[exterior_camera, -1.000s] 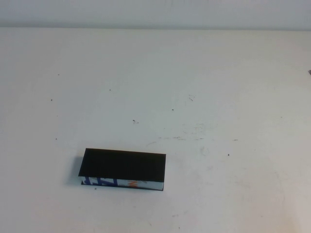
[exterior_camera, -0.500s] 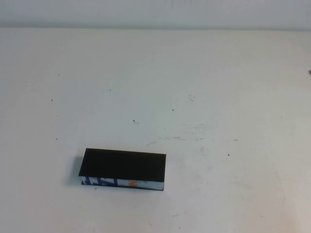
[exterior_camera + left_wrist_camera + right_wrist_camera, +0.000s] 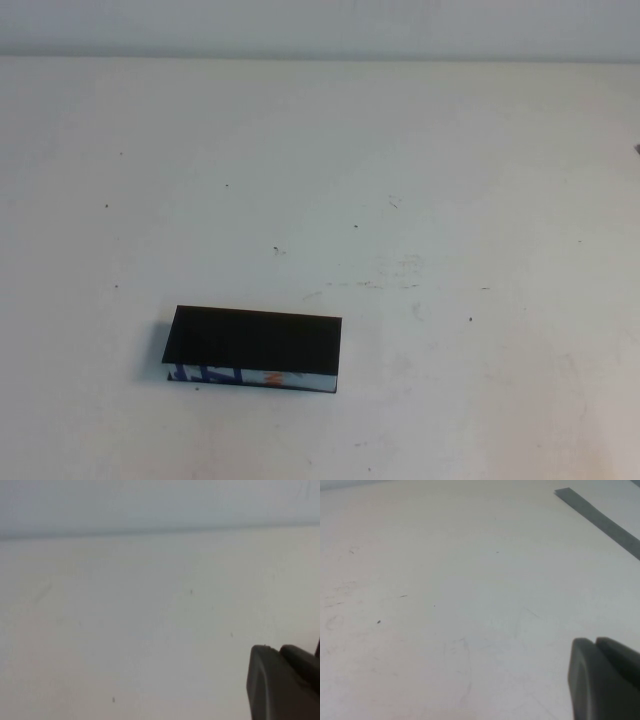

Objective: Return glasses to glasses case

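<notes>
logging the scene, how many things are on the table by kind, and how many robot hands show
glasses case, black, lid shut, on the white table: 1
glasses: 0 in view
left hand, over bare table: 1
right hand, shut, over bare table: 1
total: 3

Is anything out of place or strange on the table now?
Nothing stands out. The glasses case lies flat and closed on the table, slightly turned. No glasses show. Only a tip of the left end effector and right end effector shows, above bare table.
</notes>
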You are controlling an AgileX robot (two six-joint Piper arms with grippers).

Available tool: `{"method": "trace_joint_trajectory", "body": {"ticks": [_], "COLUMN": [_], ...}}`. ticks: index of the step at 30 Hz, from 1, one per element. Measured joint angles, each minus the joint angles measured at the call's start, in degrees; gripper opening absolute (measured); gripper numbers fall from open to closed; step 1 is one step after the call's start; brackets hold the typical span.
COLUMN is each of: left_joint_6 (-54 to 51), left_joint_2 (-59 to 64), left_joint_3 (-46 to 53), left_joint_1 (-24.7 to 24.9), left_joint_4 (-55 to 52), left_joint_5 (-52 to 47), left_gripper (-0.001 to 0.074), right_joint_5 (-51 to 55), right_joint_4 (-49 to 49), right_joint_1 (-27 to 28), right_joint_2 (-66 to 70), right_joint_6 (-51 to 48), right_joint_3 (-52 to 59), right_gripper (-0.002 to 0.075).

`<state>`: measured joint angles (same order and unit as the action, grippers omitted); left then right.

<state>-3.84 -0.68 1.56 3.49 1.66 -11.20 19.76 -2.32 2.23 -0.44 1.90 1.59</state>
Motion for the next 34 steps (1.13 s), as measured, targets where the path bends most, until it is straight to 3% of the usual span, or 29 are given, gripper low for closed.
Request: {"method": "trace_joint_trajectory", "body": {"ticks": [5, 34], "left_joint_6": [0.2, 0.1], "left_joint_2": [0.0, 0.0], "left_joint_3": [0.0, -0.1], "left_joint_1": [0.0, 0.0], "left_joint_4": [-0.4, -0.4], "left_joint_5": [-8.5, -9.0], "left_gripper": [0.0000, 0.0000], "right_joint_5": [0.0, 0.0], "right_joint_4": [0.0, 0.0], "right_joint_1": [0.0, 0.0], "right_joint_2": [0.0, 0.0], "right_joint_6": [0.0, 0.0], "right_joint_3": [0.0, 0.0], "right_gripper": [-0.0013, -0.0013]}}
